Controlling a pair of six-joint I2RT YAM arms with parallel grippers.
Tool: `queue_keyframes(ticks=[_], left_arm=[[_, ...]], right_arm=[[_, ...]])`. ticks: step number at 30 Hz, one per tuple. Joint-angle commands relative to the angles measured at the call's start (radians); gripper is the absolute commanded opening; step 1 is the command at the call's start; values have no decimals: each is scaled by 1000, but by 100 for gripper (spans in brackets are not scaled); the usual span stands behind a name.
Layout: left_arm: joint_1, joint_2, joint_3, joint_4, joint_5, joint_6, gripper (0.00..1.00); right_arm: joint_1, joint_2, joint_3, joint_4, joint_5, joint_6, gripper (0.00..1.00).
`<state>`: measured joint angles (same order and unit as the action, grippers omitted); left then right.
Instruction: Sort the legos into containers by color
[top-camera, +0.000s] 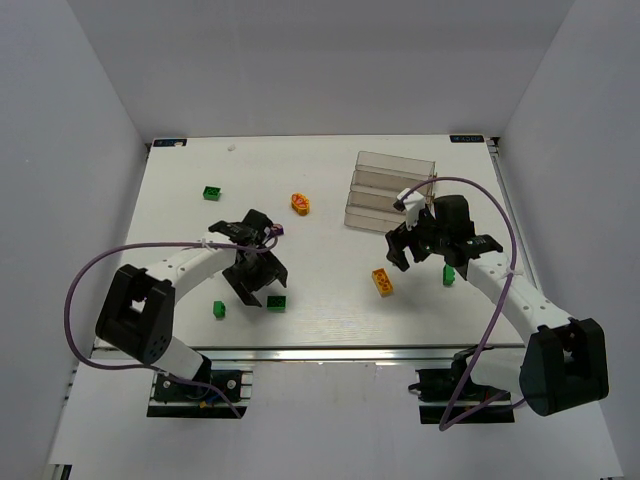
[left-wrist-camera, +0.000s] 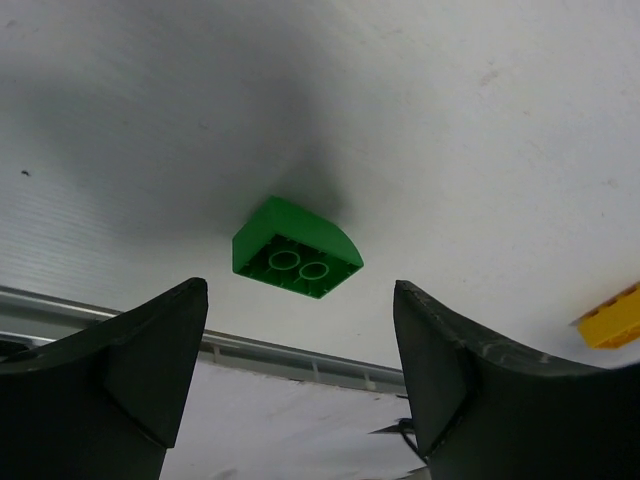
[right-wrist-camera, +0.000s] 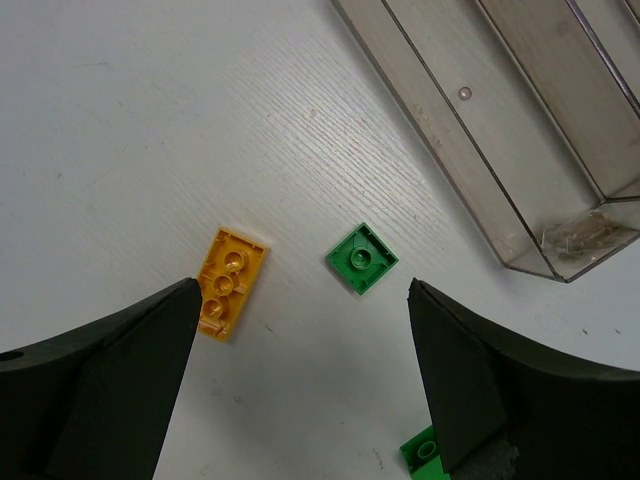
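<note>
A robotics lab cell: white table (top-camera: 330, 190) boxed in by plain white walls (top-camera: 300, 60), two robot arms (top-camera: 190, 265) bolted to its metal rail (top-camera: 330, 354).

I can't read any text from here. A left tag (top-camera: 168, 143) and a right tag (top-camera: 467, 139) sit at the far corners of the table (top-camera: 330, 320), their print too small to read. The green brick (left-wrist-camera: 297, 250) shows no legible lettering.

Bright, even overhead light; a soft shadow darkens the table (left-wrist-camera: 150, 120) beyond the left pincer (left-wrist-camera: 299, 300) (edges slightly blurred).
</note>
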<state>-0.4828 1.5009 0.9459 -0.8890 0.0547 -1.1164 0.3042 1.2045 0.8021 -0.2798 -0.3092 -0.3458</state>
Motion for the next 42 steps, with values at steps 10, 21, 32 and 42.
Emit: queue_keyframes(ticks=[10,21,32,42], left_arm=[[-36,15,-6,15,-18,-364,86],[-36,108,-33,47,-13,-438,84],[-36,107,1,65,-38,-424,19],[-83,166,319,410,178,42,0]], right_arm=[[-2,32,2,41,-11,34,89],[-14,38,40,28,18,21,89],[-31,13,35,14,33,18,89],[-96,-13,135,21,151,212,20]])
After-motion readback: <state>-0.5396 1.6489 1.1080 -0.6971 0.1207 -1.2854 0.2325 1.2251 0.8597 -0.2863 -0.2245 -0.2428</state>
